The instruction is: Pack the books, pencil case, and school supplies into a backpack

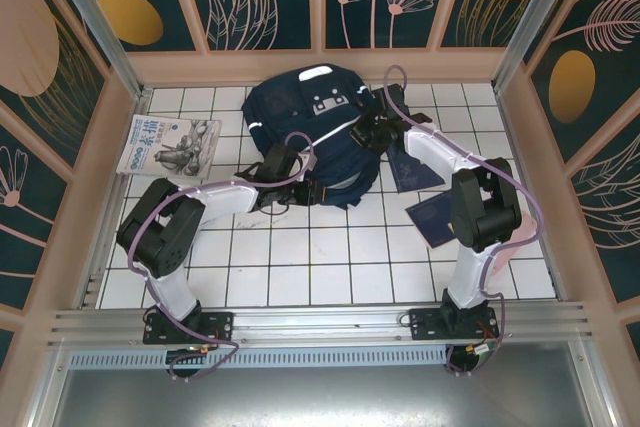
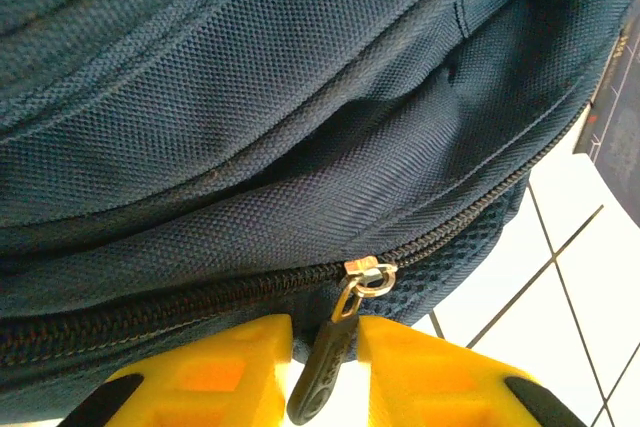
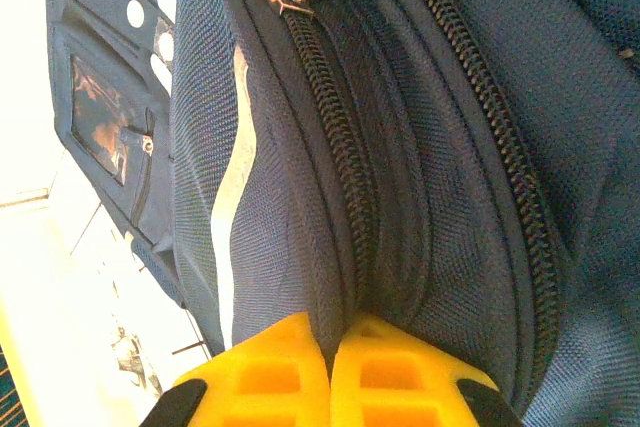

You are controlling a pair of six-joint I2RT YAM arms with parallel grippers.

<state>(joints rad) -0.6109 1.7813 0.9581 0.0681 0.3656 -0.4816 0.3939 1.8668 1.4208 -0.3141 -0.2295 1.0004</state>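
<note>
Left hand (image 2: pixel 325 345) pinches zipper pull (image 2: pixel 318 387); books (image 1: pixel 170 145) flank backpack (image 1: pixel 300 117).

The left arm (image 1: pixel 225 197) rises from its base at the near edge, folds back at a dark elbow out to the left, and sends its white forearm forward and inward towards the table's middle. The left gripper (image 2: pixel 325 337) points low and level, its two yellow fingers (image 2: pixel 250 367) nearly closed on either side of a black zipper pull (image 2: pixel 322 372). The right arm (image 1: pixel 435 152) stands up steeply to a dark elbow, and its forearm then stretches forward and left. The right gripper (image 3: pixel 333 332) has its yellow fingers pressed together, pinching a fold of the backpack (image 3: pixel 420 147).
</note>
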